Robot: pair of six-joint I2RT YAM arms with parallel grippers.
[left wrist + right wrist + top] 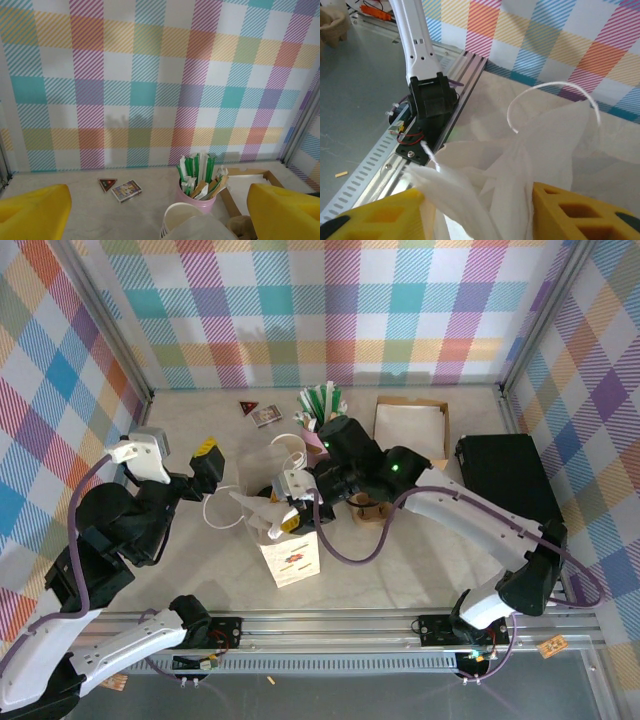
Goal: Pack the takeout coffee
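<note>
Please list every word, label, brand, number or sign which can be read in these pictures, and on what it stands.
No text is readable.
On the white paper bag: a small coloured print, too blurred to read.
On the small card: colourful print, too small to read.
On the dark triangular item beside it: marks too small to read.

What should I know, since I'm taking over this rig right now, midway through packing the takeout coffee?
Left gripper: open, empty, held left of the paper bag.
Right gripper: open, fingers astride the bag's crumpled top edge.
The bag stands upright at the table's centre.
Done: unclear, since whether the coffee is inside cannot be told.
Left: check the bag's contents, then probably draw the right arm clear.
</note>
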